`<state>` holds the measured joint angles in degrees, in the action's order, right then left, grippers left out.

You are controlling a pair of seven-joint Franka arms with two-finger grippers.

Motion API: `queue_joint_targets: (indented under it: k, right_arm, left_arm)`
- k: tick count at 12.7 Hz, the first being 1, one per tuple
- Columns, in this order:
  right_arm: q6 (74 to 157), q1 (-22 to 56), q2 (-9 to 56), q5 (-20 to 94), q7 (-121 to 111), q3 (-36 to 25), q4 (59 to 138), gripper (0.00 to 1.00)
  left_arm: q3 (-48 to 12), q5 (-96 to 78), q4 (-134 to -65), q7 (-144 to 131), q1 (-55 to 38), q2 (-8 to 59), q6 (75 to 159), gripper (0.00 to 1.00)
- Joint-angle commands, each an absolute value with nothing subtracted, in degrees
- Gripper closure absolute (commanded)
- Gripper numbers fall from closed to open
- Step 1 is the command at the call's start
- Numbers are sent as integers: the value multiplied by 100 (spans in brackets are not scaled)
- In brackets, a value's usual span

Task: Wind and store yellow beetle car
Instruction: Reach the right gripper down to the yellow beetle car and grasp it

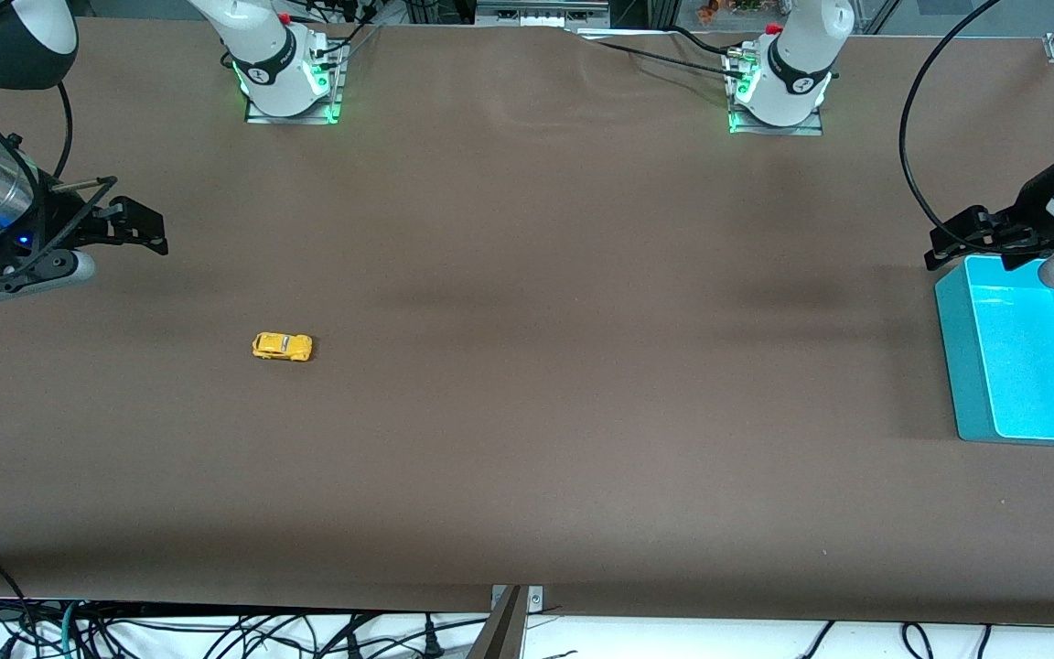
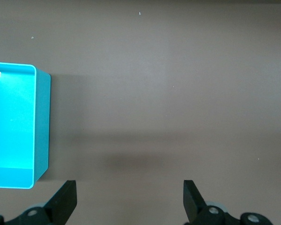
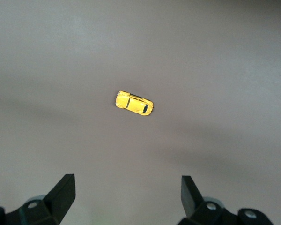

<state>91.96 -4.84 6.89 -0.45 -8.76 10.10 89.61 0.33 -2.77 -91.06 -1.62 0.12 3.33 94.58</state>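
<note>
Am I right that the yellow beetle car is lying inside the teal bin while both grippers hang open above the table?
Not quite: the yellow beetle car sits on the bare table toward the right arm's end, as the front view shows. The teal bin at the left arm's end holds nothing visible. The rest stands: the left gripper and the right gripper both hang open.
</note>
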Motion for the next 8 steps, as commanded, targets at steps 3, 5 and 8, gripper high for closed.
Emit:
queue_joint_targets:
  k: [3, 5, 8]
  right_arm:
    - [9264, -492, 536, -132, -817, 1037, 9123, 0]
    - [9264, -492, 536, -132, -800, 1037, 9123, 0]
    - [9229, -492, 545, -141, -791, 1046, 9158, 0]
  left_arm:
    - [0, -299, -8930, -185, 53, 404, 9352, 0]
    - [-9, -299, -8930, -185, 35, 404, 9352, 0]
    - [-9, -308, -8930, -185, 53, 404, 9352, 0]
